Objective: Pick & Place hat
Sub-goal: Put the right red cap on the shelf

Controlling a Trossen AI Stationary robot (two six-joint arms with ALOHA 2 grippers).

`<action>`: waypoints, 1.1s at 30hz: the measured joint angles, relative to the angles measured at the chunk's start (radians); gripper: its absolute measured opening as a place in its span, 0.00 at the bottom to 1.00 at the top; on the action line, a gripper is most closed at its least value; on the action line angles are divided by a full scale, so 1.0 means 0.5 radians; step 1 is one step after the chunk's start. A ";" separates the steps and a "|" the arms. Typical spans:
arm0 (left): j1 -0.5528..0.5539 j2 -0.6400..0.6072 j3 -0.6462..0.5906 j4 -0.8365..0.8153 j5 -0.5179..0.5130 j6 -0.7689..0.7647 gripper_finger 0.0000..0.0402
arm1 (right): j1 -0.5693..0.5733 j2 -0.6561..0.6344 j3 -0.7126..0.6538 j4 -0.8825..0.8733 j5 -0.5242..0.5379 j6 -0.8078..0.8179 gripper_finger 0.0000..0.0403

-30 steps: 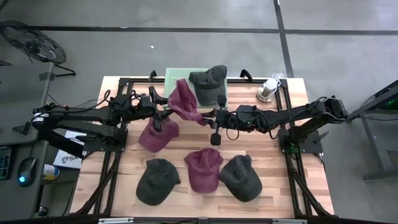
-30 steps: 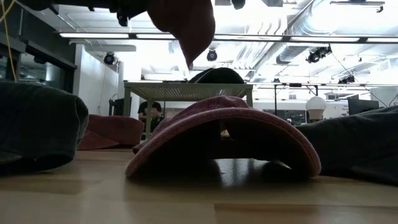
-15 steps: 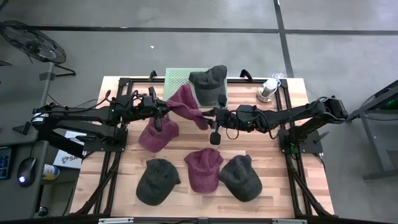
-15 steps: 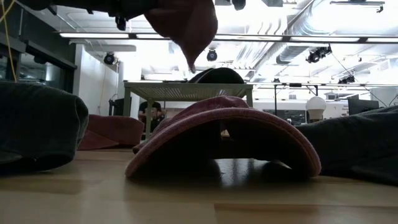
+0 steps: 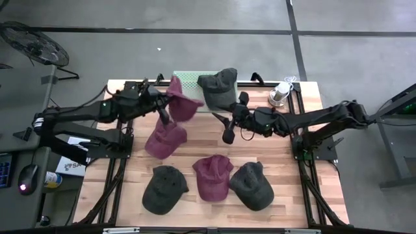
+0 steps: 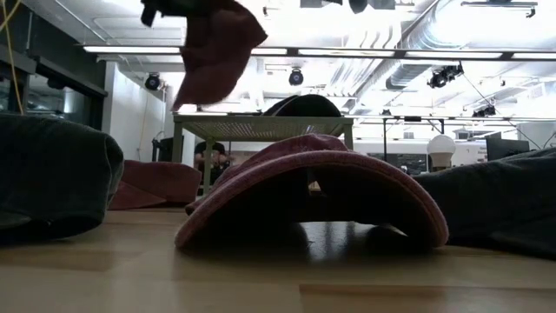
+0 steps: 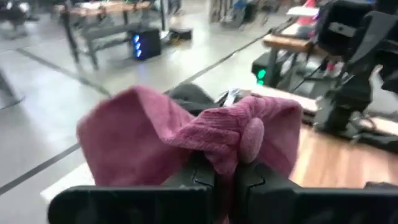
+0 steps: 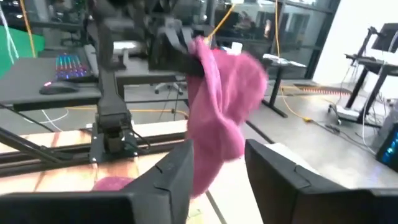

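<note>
Dangling up off the wooden table (image 5: 130,195), the soft maroon corduroy cap (image 5: 179,101) is pinched tight in the left gripper (image 5: 159,97), whose fingers (image 7: 199,180) are clamped on a fold of its cloth. Just beyond that grip sits the pale green perforated tray (image 5: 188,79) with a dark grey cap (image 5: 218,88) on it. Off to its other side the right gripper (image 5: 224,123) hangs empty, fingers (image 8: 168,180) parted, apart from the cap.
</note>
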 joint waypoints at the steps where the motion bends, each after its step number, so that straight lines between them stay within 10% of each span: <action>1: 0.000 0.038 0.090 -0.070 -0.031 -0.018 0.01 | 0.000 -0.012 0.000 -0.032 0.006 0.012 0.35; 7: 0.086 0.344 0.600 -0.524 -0.157 -0.225 0.01 | 0.000 -0.027 0.000 -0.202 0.064 0.016 0.36; 14: 0.402 0.719 1.022 -0.976 0.187 -0.456 0.01 | 0.001 -0.075 -0.001 -0.349 0.191 0.049 0.37; 33: 1.002 0.874 1.069 -1.015 0.687 -0.663 0.01 | 0.021 -0.143 -0.002 -0.472 0.197 0.065 0.37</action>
